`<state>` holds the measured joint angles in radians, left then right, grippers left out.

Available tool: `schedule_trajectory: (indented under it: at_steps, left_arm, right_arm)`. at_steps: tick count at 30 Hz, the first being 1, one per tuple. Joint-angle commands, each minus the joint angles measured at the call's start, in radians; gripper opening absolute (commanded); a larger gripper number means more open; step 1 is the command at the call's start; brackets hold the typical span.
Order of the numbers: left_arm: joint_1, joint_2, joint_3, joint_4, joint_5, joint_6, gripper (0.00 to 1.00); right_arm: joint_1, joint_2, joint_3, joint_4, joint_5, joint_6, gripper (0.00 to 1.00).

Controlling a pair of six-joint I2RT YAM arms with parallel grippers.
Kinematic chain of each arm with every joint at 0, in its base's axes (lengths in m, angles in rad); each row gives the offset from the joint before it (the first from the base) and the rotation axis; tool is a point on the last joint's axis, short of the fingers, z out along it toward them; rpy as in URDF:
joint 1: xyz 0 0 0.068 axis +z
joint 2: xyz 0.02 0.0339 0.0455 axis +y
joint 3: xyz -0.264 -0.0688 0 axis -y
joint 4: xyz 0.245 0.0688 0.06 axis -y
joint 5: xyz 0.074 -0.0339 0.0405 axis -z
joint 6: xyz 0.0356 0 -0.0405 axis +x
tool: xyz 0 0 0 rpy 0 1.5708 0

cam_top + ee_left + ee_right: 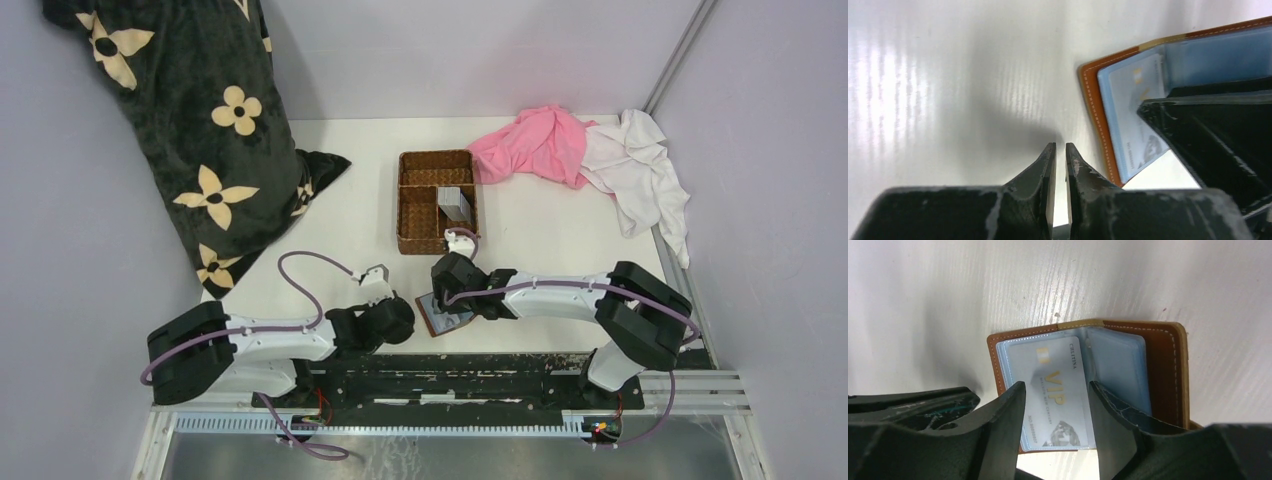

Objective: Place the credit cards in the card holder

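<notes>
Black jaws of the left gripper [1060, 156] sit nearest, low over the white surface [560, 240] by its front edge. They are almost together, with only a thin slit between them and nothing in it. Just to their right lies the holder [1158, 370], tan leather with pale stitching, opened flat with its clear sleeves facing up.

One pale blue card [1060, 415] marked VIP in gold lies on the holder's left half. Its upper part is under the clear sleeve and its lower end is close to the leather edge. The right gripper [1056, 386] reaches over the holder from the right side. Its jaws are well apart, one along each long edge of that card, and their tips overlap the edges in the wrist view. I cannot tell whether they pinch the card or only stand over it.

Beyond the holder, near the middle of the surface, is a brown wicker basket [404, 210] with compartments. A small stack of grey cards [455, 205] stands tilted in its right one. Further back on the right a pink cloth [535, 145] lies crumpled, touching a white cloth [645, 170]. At the far left a dark blanket [190, 110] with cream flowers hangs down onto the surface.
</notes>
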<state>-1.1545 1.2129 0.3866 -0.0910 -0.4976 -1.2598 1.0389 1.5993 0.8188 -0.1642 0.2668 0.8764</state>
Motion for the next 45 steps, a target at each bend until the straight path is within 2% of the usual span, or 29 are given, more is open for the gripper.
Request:
schedule_trajectory:
  at_steps: [1, 6, 13, 22, 31, 37, 45]
  left_arm:
    - [-0.005, -0.056, 0.015, -0.103, -0.057, -0.018, 0.20]
    - [-0.005, -0.073, 0.092, -0.108, -0.050, 0.024, 0.20]
    - [-0.006, -0.060, 0.145, 0.001, -0.023, 0.051, 0.20]
    - [-0.012, 0.124, 0.187, 0.108, 0.048, 0.048, 0.20]
    - [-0.025, 0.288, 0.212, 0.166, 0.074, 0.036, 0.20]
    - [-0.024, 0.322, 0.226, 0.140, 0.045, 0.045, 0.20]
    - [-0.003, 0.366, 0.268, 0.089, 0.022, 0.086, 0.20]
  right_arm:
    - [0.005, -0.056, 0.048, -0.026, 0.017, -0.039, 0.56]
    - [0.005, -0.072, 0.054, -0.018, 0.006, -0.055, 0.58]
    - [0.004, -0.109, 0.046, -0.019, 0.012, -0.073, 0.58]
    - [-0.016, -0.149, 0.016, -0.027, 0.032, -0.093, 0.56]
    - [-0.096, -0.174, -0.041, -0.029, 0.008, -0.117, 0.47]
    - [-0.156, -0.200, -0.107, -0.011, -0.005, -0.120, 0.38]
    - [-0.227, -0.247, -0.150, -0.019, -0.021, -0.130, 0.32]
